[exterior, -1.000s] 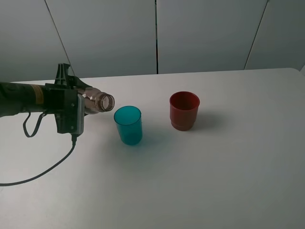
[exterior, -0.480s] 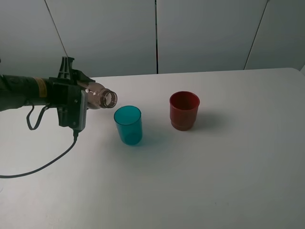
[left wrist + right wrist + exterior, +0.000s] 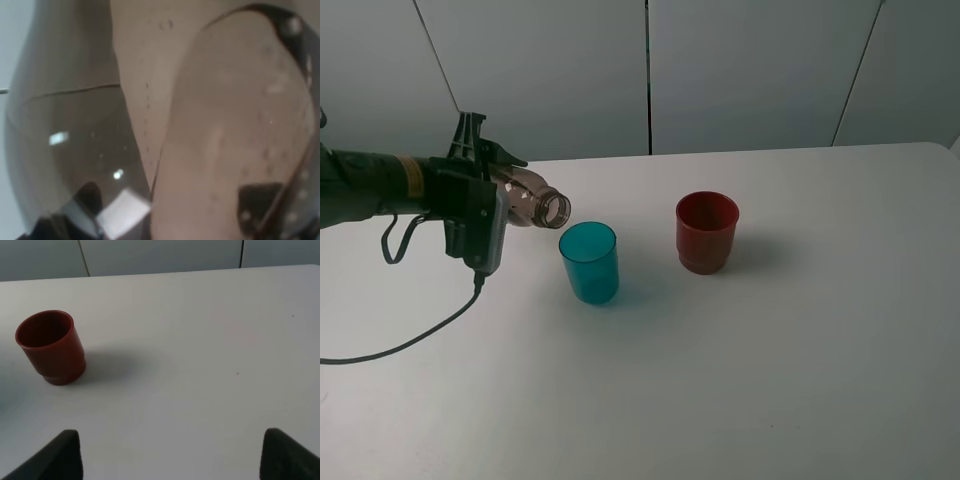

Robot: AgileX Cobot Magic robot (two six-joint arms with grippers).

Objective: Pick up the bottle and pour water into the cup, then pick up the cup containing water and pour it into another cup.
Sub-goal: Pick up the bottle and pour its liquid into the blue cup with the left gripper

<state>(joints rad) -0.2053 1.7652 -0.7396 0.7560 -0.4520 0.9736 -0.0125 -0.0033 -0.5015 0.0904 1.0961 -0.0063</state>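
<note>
While the left jaws clench the bottle point(image 3: 527, 203) nearly level, its open mouth hangs near the rim of the teal cup point(image 3: 588, 262). Across the desk point(image 3: 770, 350), the right jaws gape, clear of the red cup point(image 3: 50, 347)

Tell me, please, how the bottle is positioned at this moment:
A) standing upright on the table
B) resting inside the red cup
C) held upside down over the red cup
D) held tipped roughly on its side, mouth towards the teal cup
D: the left gripper holds the bottle roughly horizontal in the air, its open mouth facing the teal cup, while the red cup stands apart.
</note>
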